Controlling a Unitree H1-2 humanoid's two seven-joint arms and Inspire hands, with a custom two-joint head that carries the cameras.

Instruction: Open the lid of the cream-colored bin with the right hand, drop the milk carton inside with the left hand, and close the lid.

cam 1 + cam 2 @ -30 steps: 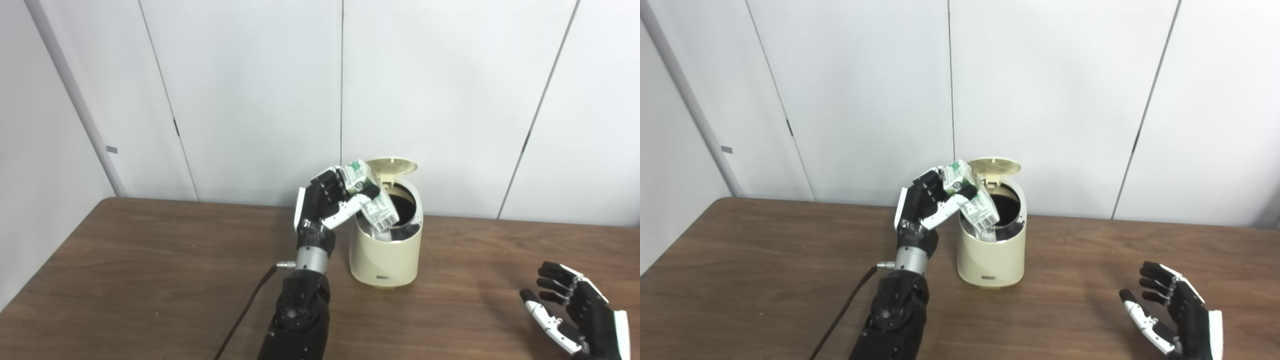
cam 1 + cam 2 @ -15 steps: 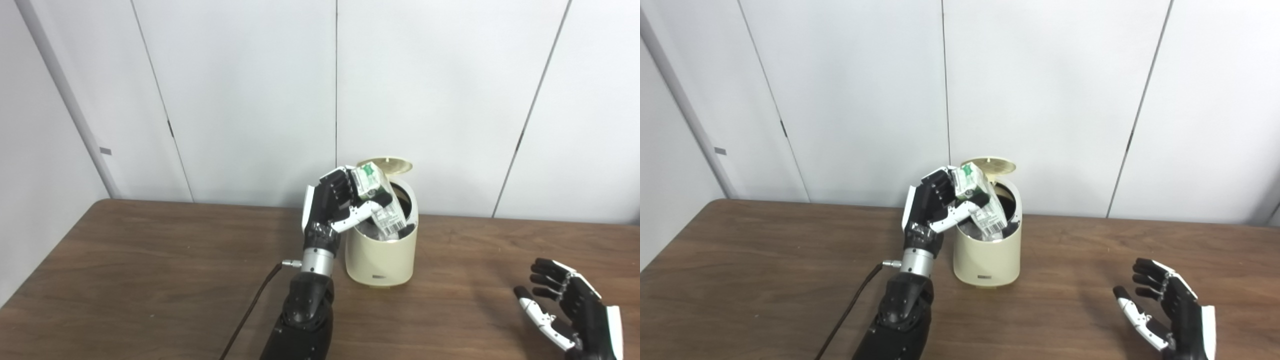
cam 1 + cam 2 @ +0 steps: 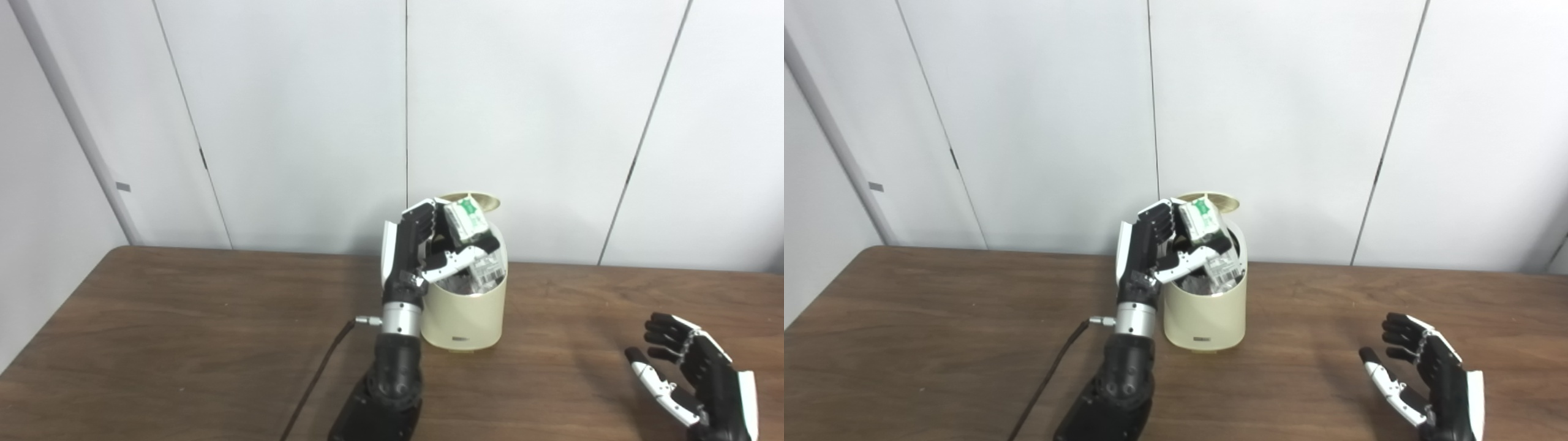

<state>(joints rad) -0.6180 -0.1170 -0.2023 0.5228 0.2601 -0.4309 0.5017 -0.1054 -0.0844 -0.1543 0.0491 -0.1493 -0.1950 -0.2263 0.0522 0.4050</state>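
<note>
My left hand (image 3: 422, 248) was up beside the cream bin (image 3: 465, 306), fingers wrapped around the milk carton (image 3: 471, 242). The carton stood tipped in the bin's open mouth, its bottom end already inside. The lid (image 3: 474, 201) stood up behind it. I think the fingers were still closed, but it was hard to see. Next I had to let go. Far right, my right hand (image 3: 695, 383) waited with fingers apart, holding nothing.

Left robot hand (image 3: 1167, 245) at milk carton (image 3: 1206, 229) — bin (image 3: 1205, 312) lid (image 3: 1222, 198) raised
</note>
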